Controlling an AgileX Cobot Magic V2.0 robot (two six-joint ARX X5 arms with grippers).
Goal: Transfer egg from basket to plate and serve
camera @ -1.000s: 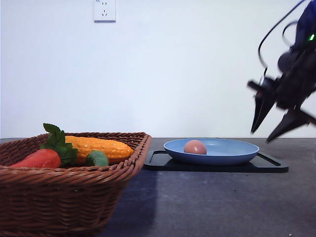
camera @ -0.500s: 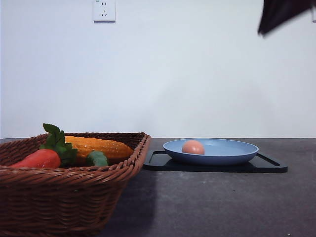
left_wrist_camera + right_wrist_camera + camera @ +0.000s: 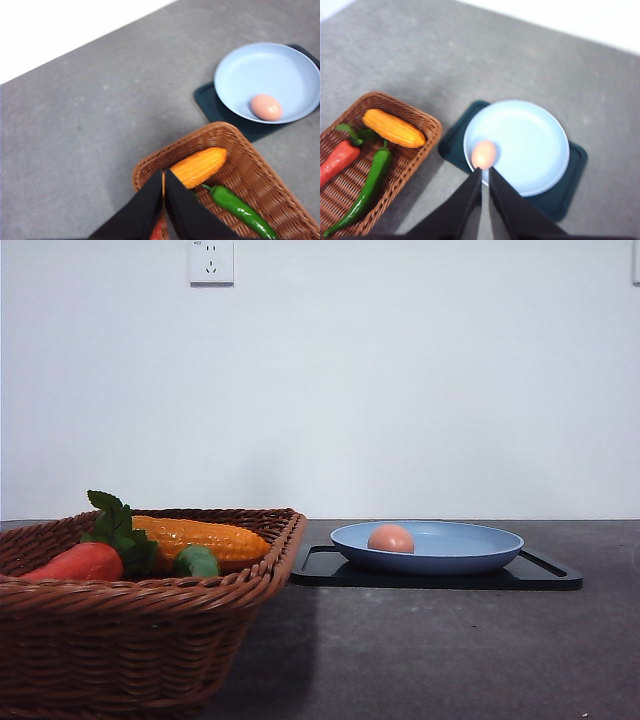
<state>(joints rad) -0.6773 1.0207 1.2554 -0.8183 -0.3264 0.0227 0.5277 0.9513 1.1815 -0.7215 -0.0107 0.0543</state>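
1. We see the egg (image 3: 391,538) lying in the plate (image 3: 470,558), on the side of the plate nearer the basket (image 3: 140,635), up against the rim.
2. The plate sits on the black tray (image 3: 545,577), just beside the basket on the table (image 3: 450,650).
3. Our right gripper (image 3: 484,172) hangs high over the plate, fingers (image 3: 465,200) nearly pressed together and holding nothing; the egg lies just past the tips.
4. Our left gripper (image 3: 163,174) hovers over the basket's corner by the corn (image 3: 197,167), fingers together and empty; the egg is well apart from it, across the basket rim.
5. We judge the transfer and serving done. The right arm is nearer the plate, and the egg's long axis looks roughly level.
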